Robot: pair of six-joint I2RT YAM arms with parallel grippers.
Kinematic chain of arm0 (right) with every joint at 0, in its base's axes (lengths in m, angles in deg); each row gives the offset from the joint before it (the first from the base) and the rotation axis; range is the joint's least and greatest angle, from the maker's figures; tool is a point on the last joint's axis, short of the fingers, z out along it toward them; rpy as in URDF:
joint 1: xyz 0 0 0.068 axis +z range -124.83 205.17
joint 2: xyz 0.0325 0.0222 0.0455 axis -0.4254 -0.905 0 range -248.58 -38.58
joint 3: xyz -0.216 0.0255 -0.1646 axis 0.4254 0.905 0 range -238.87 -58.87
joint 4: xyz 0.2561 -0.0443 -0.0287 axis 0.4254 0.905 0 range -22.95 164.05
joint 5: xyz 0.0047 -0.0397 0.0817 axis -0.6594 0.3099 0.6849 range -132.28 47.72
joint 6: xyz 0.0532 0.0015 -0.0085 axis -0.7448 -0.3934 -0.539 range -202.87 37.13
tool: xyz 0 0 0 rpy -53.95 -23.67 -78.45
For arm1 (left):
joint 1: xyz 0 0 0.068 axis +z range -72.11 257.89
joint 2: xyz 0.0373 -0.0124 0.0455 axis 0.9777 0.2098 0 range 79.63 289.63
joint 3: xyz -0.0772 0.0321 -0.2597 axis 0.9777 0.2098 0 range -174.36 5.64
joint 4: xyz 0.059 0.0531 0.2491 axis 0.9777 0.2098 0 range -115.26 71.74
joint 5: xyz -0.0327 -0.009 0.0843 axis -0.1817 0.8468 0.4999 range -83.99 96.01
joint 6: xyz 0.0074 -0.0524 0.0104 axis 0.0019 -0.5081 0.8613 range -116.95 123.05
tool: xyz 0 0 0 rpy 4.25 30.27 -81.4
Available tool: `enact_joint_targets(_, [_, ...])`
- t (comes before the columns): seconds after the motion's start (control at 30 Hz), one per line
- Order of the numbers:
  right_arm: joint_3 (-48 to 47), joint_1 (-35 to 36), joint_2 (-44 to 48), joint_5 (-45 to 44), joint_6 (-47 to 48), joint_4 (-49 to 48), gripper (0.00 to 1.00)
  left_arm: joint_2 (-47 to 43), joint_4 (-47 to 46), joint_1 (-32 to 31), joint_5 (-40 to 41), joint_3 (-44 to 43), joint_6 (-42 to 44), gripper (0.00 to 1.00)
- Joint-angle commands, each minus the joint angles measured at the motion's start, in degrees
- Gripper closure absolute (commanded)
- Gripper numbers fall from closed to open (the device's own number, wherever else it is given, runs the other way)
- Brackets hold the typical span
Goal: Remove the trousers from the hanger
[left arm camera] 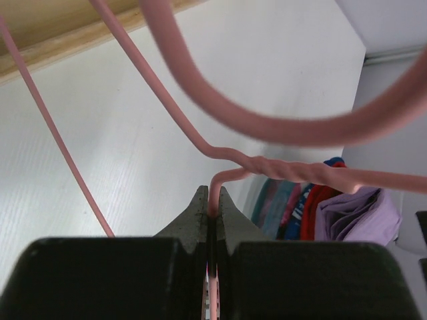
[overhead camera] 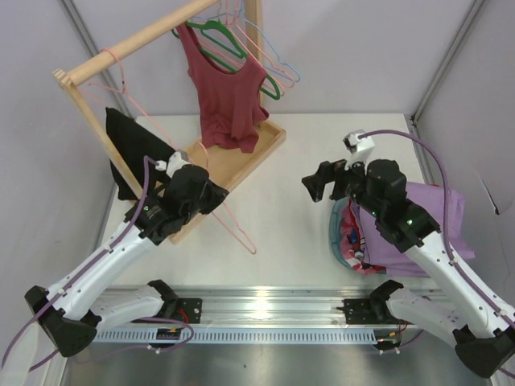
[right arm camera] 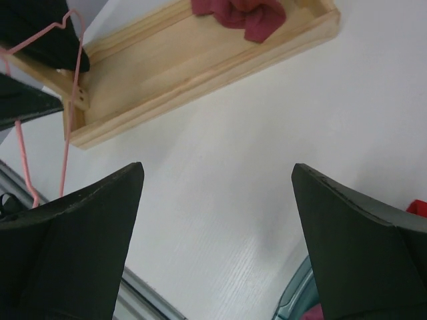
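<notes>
My left gripper is shut on the wire of the pale pink hanger, which slants from the jaws down to the table. In the left wrist view the jaws pinch the wire just below the twisted neck, and the hanger's hook curves above. The hanger is bare. It also shows at the left of the right wrist view. The lilac trousers lie heaped at the right, over a basket, partly under my right arm; they also show in the left wrist view. My right gripper is open and empty above the table.
A wooden rack with a tray base stands at the back left. It carries a maroon top, a black garment, and green and light blue hangers. A teal-rimmed basket holds coloured clothes.
</notes>
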Motion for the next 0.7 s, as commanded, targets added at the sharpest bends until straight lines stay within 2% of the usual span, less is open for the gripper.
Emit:
enact_joint_targets(0.0, [-1.66, 5.68, -1.86, -5.46, 4.77, -6.25, 0.01, 2.35, 5.93, -0.29, 3.52, -4.92, -9.73, 1.0])
enact_joint_targets(0.13, [-2.63, 13.59, -4.15, -10.47, 8.46, -8.45, 0.01, 5.34, 10.41, -0.38, 3.69, -8.18, -14.03, 1.0])
enact_joint_targets(0.27, [-3.68, 20.53, -6.0, -14.08, 9.96, -11.17, 0.01, 7.01, 11.65, -0.73, 4.66, -10.46, -14.57, 1.0])
enact_joint_targets(0.67, [-10.1, 28.98, -11.18, -21.2, 7.32, -7.48, 0.01, 9.3, 14.64, -2.49, 10.02, -10.99, -18.79, 1.0])
